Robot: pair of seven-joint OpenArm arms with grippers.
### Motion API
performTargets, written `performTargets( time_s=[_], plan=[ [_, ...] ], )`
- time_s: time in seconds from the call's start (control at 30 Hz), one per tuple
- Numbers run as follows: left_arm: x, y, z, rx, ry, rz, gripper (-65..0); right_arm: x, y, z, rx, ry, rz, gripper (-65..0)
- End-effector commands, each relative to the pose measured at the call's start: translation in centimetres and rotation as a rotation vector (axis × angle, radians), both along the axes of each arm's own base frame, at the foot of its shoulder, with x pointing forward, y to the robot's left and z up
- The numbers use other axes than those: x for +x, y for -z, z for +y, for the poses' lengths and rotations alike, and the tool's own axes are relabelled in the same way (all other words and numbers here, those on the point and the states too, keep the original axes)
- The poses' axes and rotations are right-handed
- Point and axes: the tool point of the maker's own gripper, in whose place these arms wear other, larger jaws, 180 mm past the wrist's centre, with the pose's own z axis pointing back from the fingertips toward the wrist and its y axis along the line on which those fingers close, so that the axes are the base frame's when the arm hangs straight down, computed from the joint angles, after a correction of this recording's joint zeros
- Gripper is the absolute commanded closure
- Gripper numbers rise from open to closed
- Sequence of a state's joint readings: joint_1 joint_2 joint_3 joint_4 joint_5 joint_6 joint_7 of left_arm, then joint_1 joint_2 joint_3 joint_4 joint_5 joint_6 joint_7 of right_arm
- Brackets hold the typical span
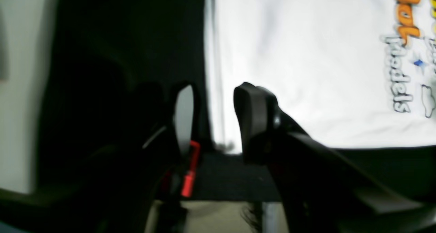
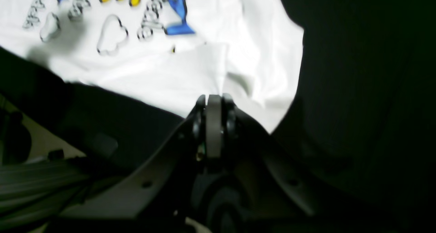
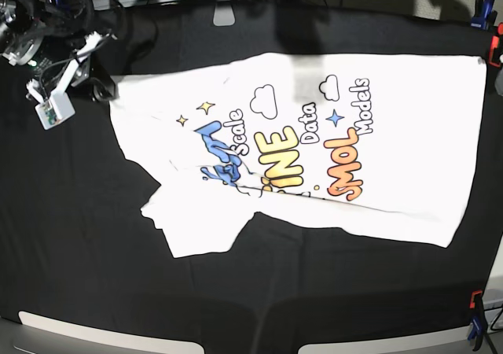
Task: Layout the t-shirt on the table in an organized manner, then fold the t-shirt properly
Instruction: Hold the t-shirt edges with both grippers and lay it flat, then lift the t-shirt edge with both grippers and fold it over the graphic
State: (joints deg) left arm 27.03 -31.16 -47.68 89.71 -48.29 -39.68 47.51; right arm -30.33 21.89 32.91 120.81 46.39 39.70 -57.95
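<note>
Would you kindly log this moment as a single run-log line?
t-shirt: print up on table, lower part bunched | left gripper: open at shirt edge | right gripper: shut at shirt edge

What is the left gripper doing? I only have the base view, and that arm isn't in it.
Observer: The left wrist view shows the left gripper open, with nothing between its jaws, at the white edge of the t-shirt.
Operator: And the right one?
Observer: The right gripper is shut. Its tip is at a rumpled white corner of the shirt. I can't tell whether any cloth is pinched.
Operator: Which part of the print is nearest the left gripper?
Observer: The word "Models". The black table shows just past the shirt's edge.
</note>
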Motion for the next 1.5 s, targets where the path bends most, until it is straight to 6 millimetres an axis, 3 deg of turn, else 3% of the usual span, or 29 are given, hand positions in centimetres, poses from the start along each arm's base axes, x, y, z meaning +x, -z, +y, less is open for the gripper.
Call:
performTargets(
  time_s=[0.0, 0.13, 0.23, 0.33, 0.6, 0.93, 1.07, 1.23, 1.33, 1.47],
  plan=[
    [0.7, -2.2, 0.3, 0.059, 0.029, -0.066, -21.5, 0.6, -1.3, 0.2, 0.002, -0.018, -0.055, -1.1],
    [1.0, -5.0, -0.1, 0.279, 0.112, -0.180, -19.5, 1.1, -1.9, 0.4, 0.021, -0.015, -0.092, -1.1],
    [0.9, -5.7, -0.7, 0.451, 0.207, -0.212, -15.6, 1.3, -2.3, 0.4, 0.031, -0.014, -0.115, -1.1],
    [0.4, -3.9, -1.8, 0.531, 0.307, -0.164, -15.5, 1.3, -2.3, 0.4, 0.030, -0.014, -0.117, -1.1],
    [-2.5, 3.9, -6.6, 0.674, 0.716, 0.101, -15.5, 1.4, -1.9, -0.9, -0.064, -0.020, -0.097, -1.1],
    [-4.4, 7.0, -8.2, 0.799, 0.991, 0.209, -15.5, 1.7, -2.3, -1.5, -0.100, -0.045, -0.101, -1.0],
    [-4.8, 8.3, -7.4, 0.831, 0.973, 0.230, -15.7, 1.6, -2.3, -1.5, -0.101, -0.045, -0.101, -1.1],
    [-4.6, 9.2, -4.6, 0.923, 0.881, 0.245, -15.9, 1.7, -2.4, -1.5, -0.099, -0.045, -0.103, -1.1],
    [-4.6, 9.4, -3.3, 0.952, 0.831, 0.254, -20.6, 1.7, -2.4, -1.3, -0.089, -0.047, -0.105, -1.1],
    [-4.6, 9.5, -3.7, 0.938, 0.831, 0.238, -25.0, 1.7, -2.4, -1.3, -0.089, -0.047, -0.105, -1.1]
  ],
)
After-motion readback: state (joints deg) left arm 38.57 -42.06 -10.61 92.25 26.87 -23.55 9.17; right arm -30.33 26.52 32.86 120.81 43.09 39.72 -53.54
